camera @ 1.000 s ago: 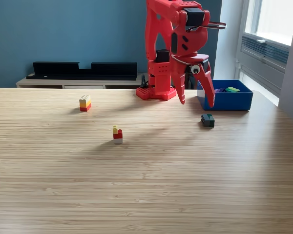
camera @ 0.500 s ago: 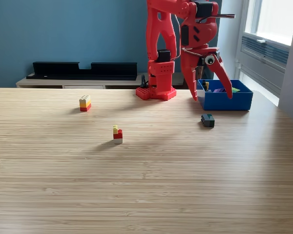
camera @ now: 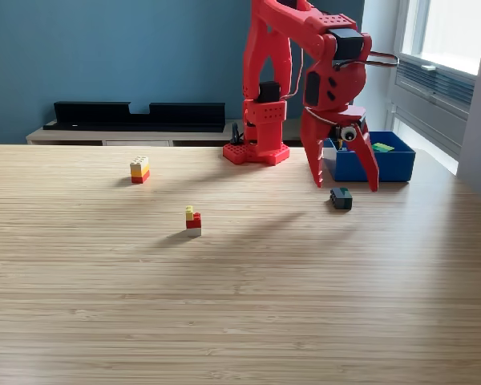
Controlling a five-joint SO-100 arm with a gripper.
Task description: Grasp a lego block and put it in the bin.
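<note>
Wooden table (camera: pixel 240 305) before a blue wall, red arm's end effector (camera: pixel 344 186) spread wide and empty above a dark lego block (camera: pixel 341 198), bin (camera: pixel 385 164) just behind at far right, two stacked blocks to the left

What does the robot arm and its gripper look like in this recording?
The arm is bright red printed plastic throughout, built from chunky slab-like links on a perforated red base plate. Black boxy servo motors sit at the joints. A thin cable loops out beside the wrist. The gripper has two long, tapered red fingers, with a small round white-and-black part between them.
</note>
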